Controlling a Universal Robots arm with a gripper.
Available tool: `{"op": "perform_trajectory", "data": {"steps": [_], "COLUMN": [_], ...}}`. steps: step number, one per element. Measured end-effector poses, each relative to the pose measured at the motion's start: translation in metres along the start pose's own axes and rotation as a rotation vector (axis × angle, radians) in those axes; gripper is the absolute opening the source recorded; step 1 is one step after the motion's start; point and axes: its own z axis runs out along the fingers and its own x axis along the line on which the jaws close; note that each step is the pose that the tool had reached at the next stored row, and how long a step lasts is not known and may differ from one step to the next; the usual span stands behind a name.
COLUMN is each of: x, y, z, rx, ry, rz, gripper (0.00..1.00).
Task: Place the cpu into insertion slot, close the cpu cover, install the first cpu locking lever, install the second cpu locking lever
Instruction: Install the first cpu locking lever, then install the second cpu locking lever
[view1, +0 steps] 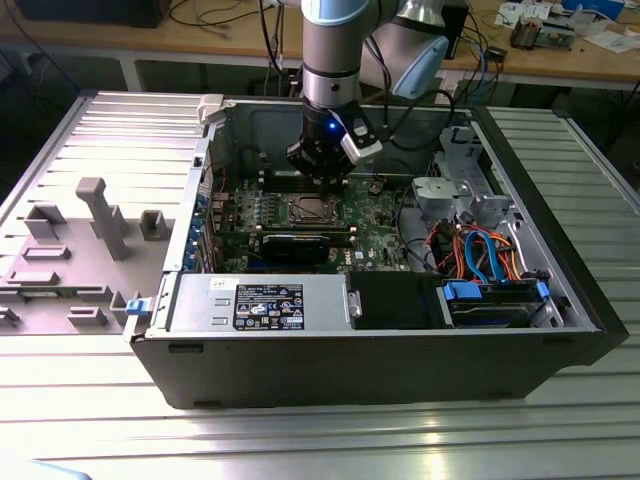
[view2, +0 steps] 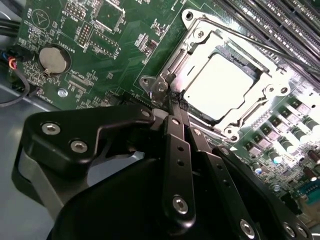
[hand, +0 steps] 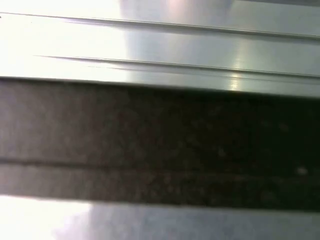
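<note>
The cpu lies flat in its socket on the green board, its silver top bright under the light. The cpu cover is down around it as a metal frame. A thin lever rod runs along one side of the socket. My gripper is shut, its two black fingers pressed together with the tips at the socket's corner hinge. In the exterior view the gripper hangs inside the open computer case, just above the socket.
Memory slots lie beside the socket and a coin battery sits on the board. A grey power supply and a drive bay with coloured cables fill the case's front. Grey fixtures stand on the exterior view's left.
</note>
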Motion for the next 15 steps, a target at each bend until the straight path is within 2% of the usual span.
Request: {"op": "perform_trajectory", "data": {"steps": [15], "x": [0.0000], "y": [-0.0005], "z": [-0.0013], "rx": [0.0003], "ry": [0.0000], "rz": [0.000], "gripper": [0.11]}}
